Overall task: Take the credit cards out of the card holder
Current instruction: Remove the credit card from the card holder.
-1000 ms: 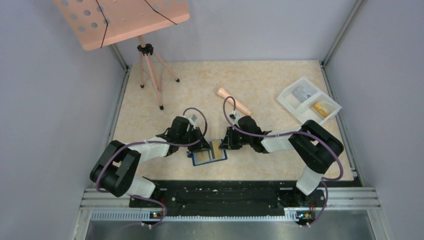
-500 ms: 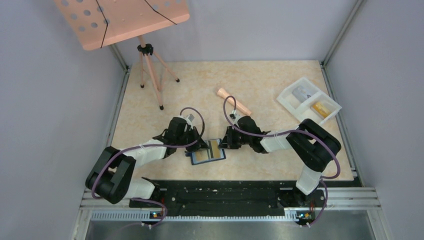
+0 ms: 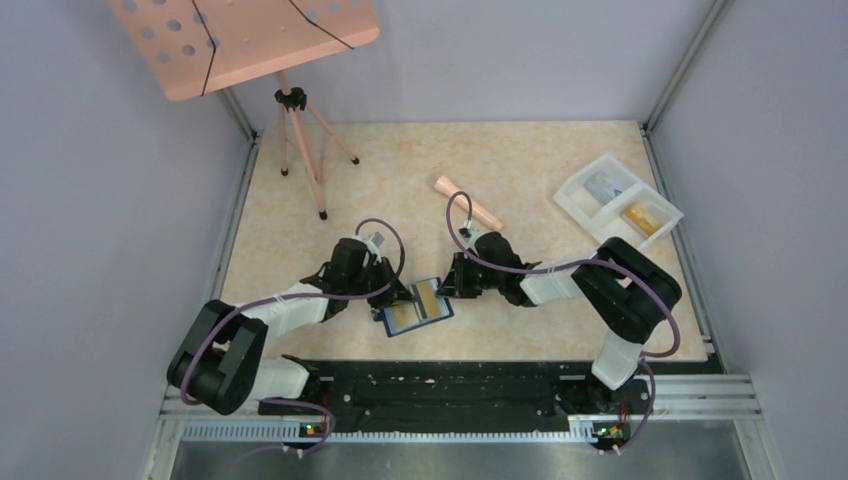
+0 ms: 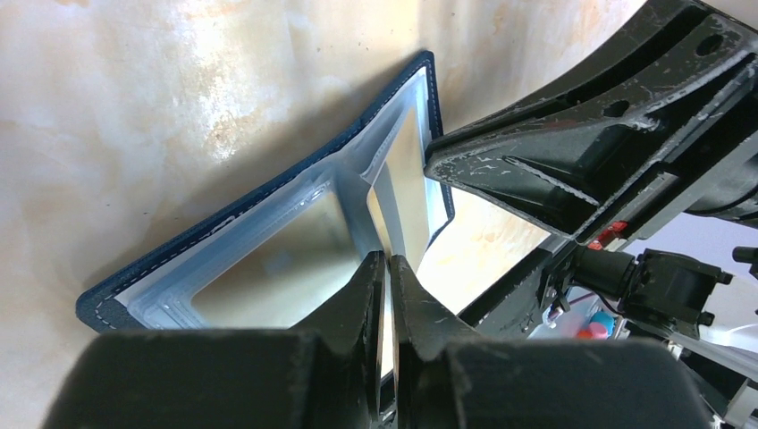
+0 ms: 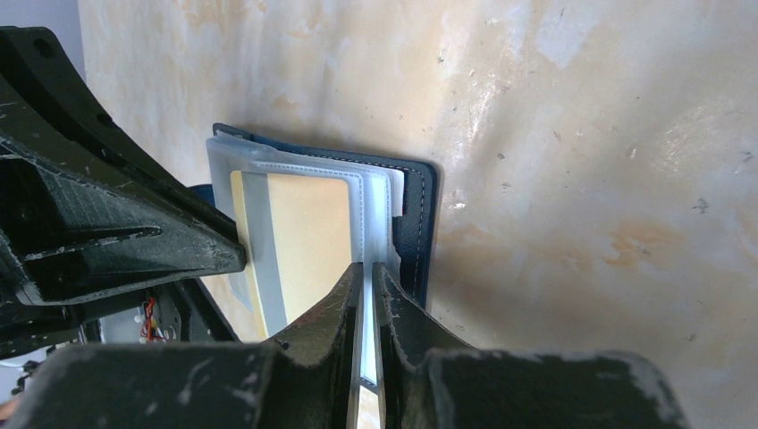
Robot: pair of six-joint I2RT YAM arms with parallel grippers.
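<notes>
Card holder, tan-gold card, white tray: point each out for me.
card holder (image 5: pixel 418 232): right wrist view, navy outer cover.
tan-gold card (image 5: pixel 308 228): right wrist view, middle of its face.
white tray (image 3: pixel 585 215): top external view, near-left wall.

My left arm swung: elbow now lower and further left than second ago, closer to near edge of counter; forearm slants more steeply toward wrist. My left pincer drew slightly left and back toward me. With it card holder slid little left across counter and turned more askew. My right pincer edged left after it
</notes>
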